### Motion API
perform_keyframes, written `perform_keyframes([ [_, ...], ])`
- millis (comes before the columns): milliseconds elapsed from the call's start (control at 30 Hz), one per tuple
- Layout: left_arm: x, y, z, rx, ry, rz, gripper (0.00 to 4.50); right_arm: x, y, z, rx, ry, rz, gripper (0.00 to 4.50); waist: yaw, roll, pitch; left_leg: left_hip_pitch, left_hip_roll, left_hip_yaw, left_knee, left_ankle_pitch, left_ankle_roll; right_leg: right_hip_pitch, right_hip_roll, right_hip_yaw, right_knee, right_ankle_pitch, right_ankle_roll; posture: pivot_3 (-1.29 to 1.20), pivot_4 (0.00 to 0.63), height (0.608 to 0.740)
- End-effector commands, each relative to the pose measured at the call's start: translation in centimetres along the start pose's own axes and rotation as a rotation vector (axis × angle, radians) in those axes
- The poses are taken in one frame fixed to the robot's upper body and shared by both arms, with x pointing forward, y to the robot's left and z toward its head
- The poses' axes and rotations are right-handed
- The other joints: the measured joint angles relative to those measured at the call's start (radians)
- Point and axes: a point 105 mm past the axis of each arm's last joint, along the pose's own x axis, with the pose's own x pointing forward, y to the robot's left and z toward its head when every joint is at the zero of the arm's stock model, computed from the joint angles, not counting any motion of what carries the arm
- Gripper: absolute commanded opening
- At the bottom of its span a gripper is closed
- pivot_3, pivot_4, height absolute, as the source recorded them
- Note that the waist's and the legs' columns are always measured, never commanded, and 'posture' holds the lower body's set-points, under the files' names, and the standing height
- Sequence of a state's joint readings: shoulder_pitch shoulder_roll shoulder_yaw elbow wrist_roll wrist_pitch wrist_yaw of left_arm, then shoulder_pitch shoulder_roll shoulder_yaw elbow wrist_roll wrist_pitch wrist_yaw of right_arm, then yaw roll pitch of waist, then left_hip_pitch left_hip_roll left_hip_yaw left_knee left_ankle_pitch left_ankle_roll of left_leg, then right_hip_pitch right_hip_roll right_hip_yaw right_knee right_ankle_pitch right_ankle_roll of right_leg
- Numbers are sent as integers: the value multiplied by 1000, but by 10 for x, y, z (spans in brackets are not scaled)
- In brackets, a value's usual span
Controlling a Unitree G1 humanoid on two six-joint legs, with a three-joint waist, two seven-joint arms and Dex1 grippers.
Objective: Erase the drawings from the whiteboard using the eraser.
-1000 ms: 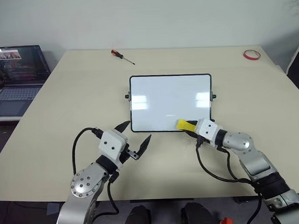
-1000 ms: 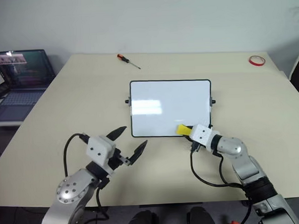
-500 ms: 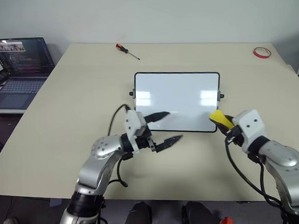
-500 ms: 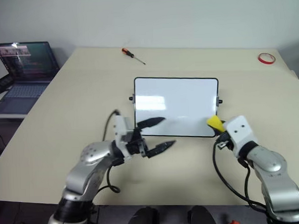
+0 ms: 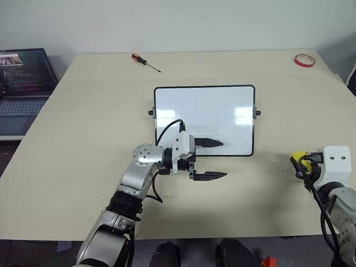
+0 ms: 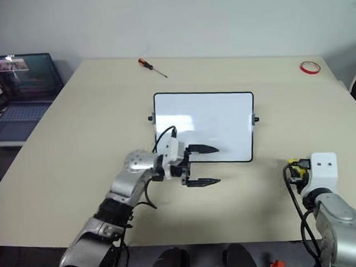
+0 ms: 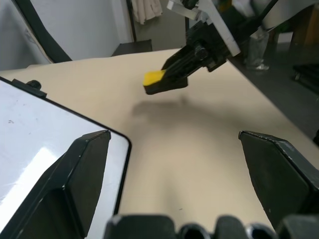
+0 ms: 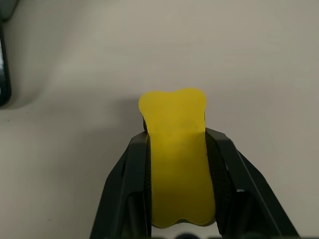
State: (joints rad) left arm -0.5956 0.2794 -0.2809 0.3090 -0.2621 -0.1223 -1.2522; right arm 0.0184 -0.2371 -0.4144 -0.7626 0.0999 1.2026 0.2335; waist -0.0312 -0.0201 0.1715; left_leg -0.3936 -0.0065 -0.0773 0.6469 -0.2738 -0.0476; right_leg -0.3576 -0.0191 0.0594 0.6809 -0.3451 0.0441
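Now your right gripper (image 8: 177,149) pinches the yellow eraser (image 8: 177,149) tight, right of the whiteboard (image 5: 204,117). Your left gripper (image 5: 213,160) gapes wide and empty at the board's near edge

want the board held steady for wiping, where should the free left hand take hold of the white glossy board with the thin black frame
Probably the near long edge of the white glossy board with the thin black frame, close to its corner. The board stands tilted on the beige table, so only the rim is graspable. The left hand hangs open there, one finger over the board, one over the table, so it could come in level from the near side.
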Motion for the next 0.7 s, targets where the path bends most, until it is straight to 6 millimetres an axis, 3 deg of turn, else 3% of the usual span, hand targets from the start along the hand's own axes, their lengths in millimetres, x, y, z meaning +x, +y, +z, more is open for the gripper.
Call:
perform_keyframes([
  [33, 5, 2, 7, 51, -16, -6, 4500, 3, -2, 9, 15, -47, -13, 1153, 0, 0, 0, 0, 0, 0, 0, 0, 0, 0, 0, 0, 0, 0, 0, 0, 150, 740],
  [367, 3, 0, 8, 56, -5, 18, 4500, 18, 14, 19, 14, -80, 50, 1153, -1, 1, 0, 0, 0, 0, 0, 0, 0, 0, 0, 1, 1, 0, 0, 0, 150, 740],
  [700, 2, -2, 10, 55, 6, 24, 4500, 23, 4, 10, -23, -32, 18, 1153, -1, 2, -1, 0, 0, 0, 1, 1, 1, 0, 0, 1, 1, 0, 0, 0, 150, 740],
])
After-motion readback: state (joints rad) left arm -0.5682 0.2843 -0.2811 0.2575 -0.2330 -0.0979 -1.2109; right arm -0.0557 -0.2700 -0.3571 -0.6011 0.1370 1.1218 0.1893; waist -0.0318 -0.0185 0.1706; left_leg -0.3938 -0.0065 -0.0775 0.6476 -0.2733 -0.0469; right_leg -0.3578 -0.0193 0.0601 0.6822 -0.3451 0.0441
